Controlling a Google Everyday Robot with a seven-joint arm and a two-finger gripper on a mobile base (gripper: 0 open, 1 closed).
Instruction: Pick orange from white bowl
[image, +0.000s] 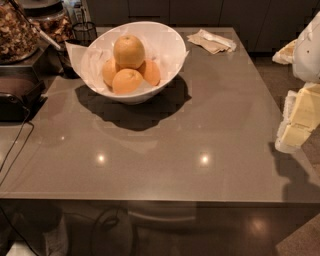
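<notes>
The orange (129, 51), the largest and palest fruit, sits on top of three smaller, deeper-orange fruits (126, 81) in the white bowl (167, 37). The bowl is lined with white paper and stands at the back left of the grey table (200, 125). My gripper (299, 119) shows at the right edge of the view, beyond the table's right side, far from the bowl and well to its right. Nothing shows in it.
Crumpled napkins (212, 41) lie at the back of the table, right of the bowl. Snack jars (17, 30), a black wire holder (82, 32) and a dark appliance (15, 97) with cables stand at the left. The table's front edge runs across the lower view.
</notes>
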